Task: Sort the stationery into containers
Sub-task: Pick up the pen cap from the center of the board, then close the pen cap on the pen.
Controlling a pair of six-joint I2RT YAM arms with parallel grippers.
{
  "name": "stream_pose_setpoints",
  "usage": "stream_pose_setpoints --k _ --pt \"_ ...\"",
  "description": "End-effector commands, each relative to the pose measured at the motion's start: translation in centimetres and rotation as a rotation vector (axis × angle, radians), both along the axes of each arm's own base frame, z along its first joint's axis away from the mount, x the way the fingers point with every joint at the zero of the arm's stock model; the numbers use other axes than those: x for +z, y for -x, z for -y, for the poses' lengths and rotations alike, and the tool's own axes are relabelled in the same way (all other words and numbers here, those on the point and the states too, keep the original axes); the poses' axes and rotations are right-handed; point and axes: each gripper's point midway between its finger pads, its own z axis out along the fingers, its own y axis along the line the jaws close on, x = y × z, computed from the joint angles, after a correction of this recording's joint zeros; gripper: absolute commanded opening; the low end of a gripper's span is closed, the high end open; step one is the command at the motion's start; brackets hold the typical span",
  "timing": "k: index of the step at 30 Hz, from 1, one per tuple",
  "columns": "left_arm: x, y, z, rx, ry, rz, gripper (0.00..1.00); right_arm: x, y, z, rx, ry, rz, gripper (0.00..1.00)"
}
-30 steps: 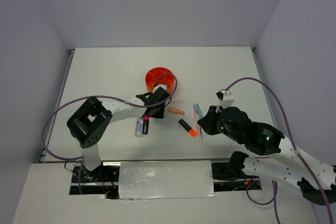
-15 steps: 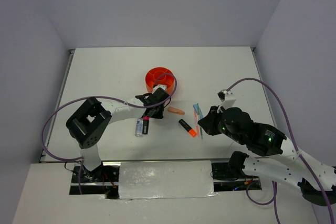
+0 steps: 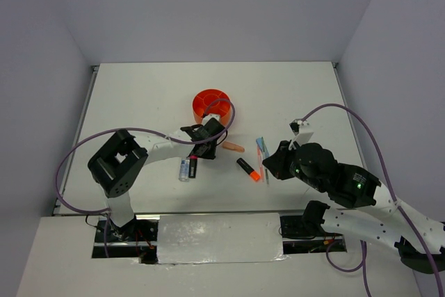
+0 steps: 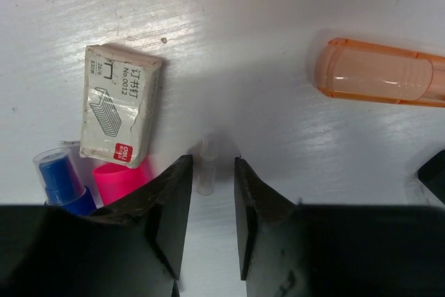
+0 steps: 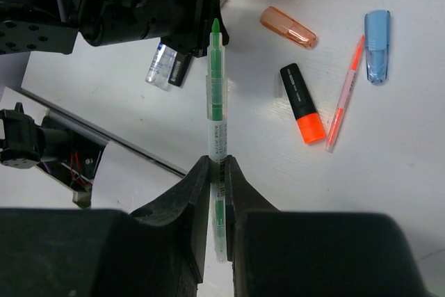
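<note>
1. While the right pincer is squeezed shut on a green pen, it holds that pen up in the air above the white bench. The pen's tip points away from the pincer.
2. The left pincer is down low over the bench, and its jaws are a little way apart. A small clear piece lies on the bench between the jaws. Neither jaw seems to touch it.
3. Just beside the left pincer lie a staple box, a blue-capped marker and a pink-black highlighter. The marker and the highlighter lie side by side, and the box is right next to the pink cap.
4. The orange organiser stands near the middle of the bench, just behind the left pincer.
5. A peach piece lies flat on the bench between the two pincers, closer to the left one.
6. An orange-black highlighter, a thin orange pen and a light-blue piece lie on the bench near the right pincer. The pen's tip is just beside the blue piece.
7. All of these things are on the bench, outside the organiser.
</note>
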Motion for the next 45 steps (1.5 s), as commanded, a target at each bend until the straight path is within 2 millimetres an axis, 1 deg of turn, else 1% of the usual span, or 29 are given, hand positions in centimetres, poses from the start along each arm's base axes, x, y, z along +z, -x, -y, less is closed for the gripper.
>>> stream_pose_setpoints --k 1,8,12,16,18,19,20,22,23,24,25,27,28,29,30,31,32,33,34,35,36,37,38,39,40,41,42,43,45 --pt "-3.8 4.3 -3.0 -0.02 -0.134 -0.189 0.4 0.7 -0.1 -0.7 0.013 -0.044 0.026 0.0" --pt "-4.2 3.9 -2.5 -0.028 -0.133 -0.195 0.27 0.6 -0.1 -0.6 0.013 -0.037 0.025 0.0" --pt "-4.3 4.1 -2.4 -0.028 -0.122 -0.2 0.08 0.2 -0.1 -0.5 0.018 -0.03 0.027 0.0" --pt "-3.2 3.9 -1.9 -0.023 -0.089 -0.18 0.03 -0.1 -0.2 -1.1 0.036 -0.044 0.038 0.0" --pt "-1.5 3.5 -1.3 -0.019 -0.04 -0.144 0.0 -0.5 0.0 -1.6 0.06 -0.049 0.036 0.0" --pt "-0.7 3.3 -1.1 -0.016 -0.016 -0.127 0.0 -0.1 -0.1 -1.9 0.065 -0.069 0.049 0.0" --pt "1.3 2.8 -0.4 -0.016 0.035 -0.079 0.0 -0.1 -0.1 -2.1 0.074 -0.073 0.053 0.0" --pt "3.6 2.4 0.3 -0.013 0.104 -0.036 0.0 -0.2 -0.1 -2.8 0.105 -0.09 0.072 0.0" --pt "6.2 1.8 0.9 -0.014 0.162 0.022 0.0 -0.7 -0.2 -3.0 0.118 -0.081 0.076 0.0" --pt "7.5 1.6 1.3 -0.015 0.198 0.049 0.0 -0.5 -0.2 -3.7 0.139 -0.104 0.089 0.0" --pt "10.0 1.3 1.6 -0.017 0.256 0.099 0.0 -0.8 -0.2 -4.1 0.15 -0.106 0.09 0.0" --pt "12.8 1.0 2.3 -0.014 0.338 0.155 0.0 -1.9 -0.2 -4.8 0.176 -0.105 0.08 0.0" --pt "15.1 1.1 2.4 -0.016 0.395 0.195 0.0 -1.5 -0.4 -5.6 0.187 -0.134 0.093 0.0" --pt "16.6 1.2 2.9 -0.029 0.45 0.221 0.0 -2.3 -0.4 -6.0 0.195 -0.137 0.085 0.0" --pt "17.8 1.3 3.2 -0.039 0.487 0.239 0.01 -1.5 -0.6 -7.0 0.21 -0.185 0.111 0.0" --pt "19.8 1.6 3.2 -0.046 0.541 0.271 0.02 -1.4 -0.3 -7.7 0.247 -0.207 0.11 0.0" --pt "20.8 1.8 3.4 -0.053 0.577 0.285 0.03 -1.7 -0.2 -8.2 0.264 -0.22 0.11 0.0" --pt "23.0 2.3 3.9 -0.079 0.658 0.314 0.04 -0.9 -0.1 -9.3 0.297 -0.263 0.127 0.0" --pt "24.0 2.5 4.2 -0.091 0.702 0.327 0.04 -0.8 0.0 -9.7 0.317 -0.277 0.133 0.0" --pt "24.3 3.0 4.3 -0.102 0.734 0.326 0.04 -0.8 0.0 -10.1 0.335 -0.281 0.145 0.0" --pt "25.1 3.3 4.6 -0.118 0.776 0.341 0.04 -0.8 -0.2 -10.7 0.344 -0.279 0.153 0.0" --pt "27.5 3.9 4.9 -0.146 0.868 0.378 0.04 -0.3 0.0 -11.2 0.377 -0.287 0.154 0.0" --pt "27.2 4.2 4.8 -0.147 0.889 0.378 0.05 -0.4 0.0 -11.5 0.392 -0.281 0.159 0.0" --pt "28.2 4.5 5.0 -0.165 0.932 0.4 0.06 -0.5 -0.1 -12.0 0.399 -0.28 0.153 0.0" --pt "29.9 4.9 4.7 -0.174 0.989 0.44 0.07 -0.7 0.0 -12.2 0.406 -0.279 0.144 0.0" --pt "29.9 5.2 4.6 -0.174 1.0 0.446 0.08 -0.3 0.1 -12.6 0.419 -0.302 0.147 0.0" --pt "30.7 5.4 4.2 -0.178 1.019 0.47 0.09 0.0 0.1 -12.9 0.425 -0.323 0.155 0.0" --pt "30.9 5.5 4.1 -0.179 1.027 0.482 0.09 -0.1 0.4 -13.1 0.436 -0.337 0.148 0.0" --pt "31.5 5.8 3.7 -0.183 1.042 0.502 0.1 0.9 0.5 -13.2 0.446 -0.377 0.174 0.0"
